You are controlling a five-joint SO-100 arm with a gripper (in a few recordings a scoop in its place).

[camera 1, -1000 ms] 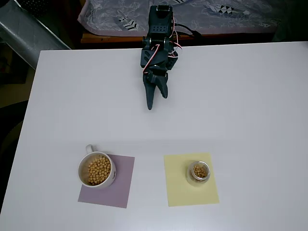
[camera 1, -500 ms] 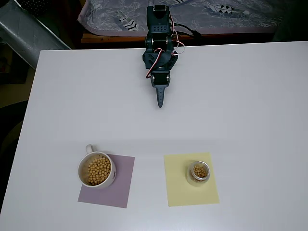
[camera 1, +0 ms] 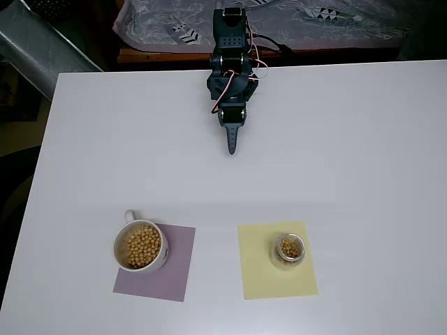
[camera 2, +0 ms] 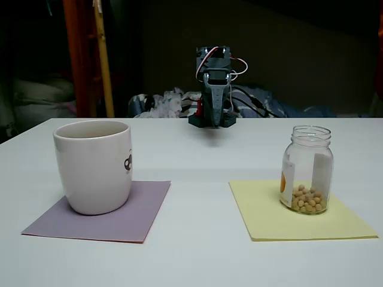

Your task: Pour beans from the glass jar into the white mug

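The white mug point(camera 1: 140, 246) point(camera 2: 94, 165) stands upright on a purple mat point(camera 1: 167, 276) at the front left, holding a heap of tan beans point(camera 1: 144, 246). The glass jar point(camera 1: 288, 250) point(camera 2: 307, 169) stands upright on a yellow mat point(camera 1: 257, 269), with a few beans point(camera 2: 307, 200) left at its bottom. My gripper point(camera 1: 232, 144) point(camera 2: 214, 106) is shut and empty near the table's far edge, folded in by the arm's base, well away from both vessels.
The white table point(camera 1: 349, 153) stretches wide between the arm and the two mats. A patterned cloth point(camera 1: 174, 21) lies behind the table's far edge. A grey duct point(camera 1: 35, 49) runs at the upper left.
The gripper has swung from pointing down-left to straight along the table's midline and has shut. Since then nothing has moved. Mug and jar stay put.
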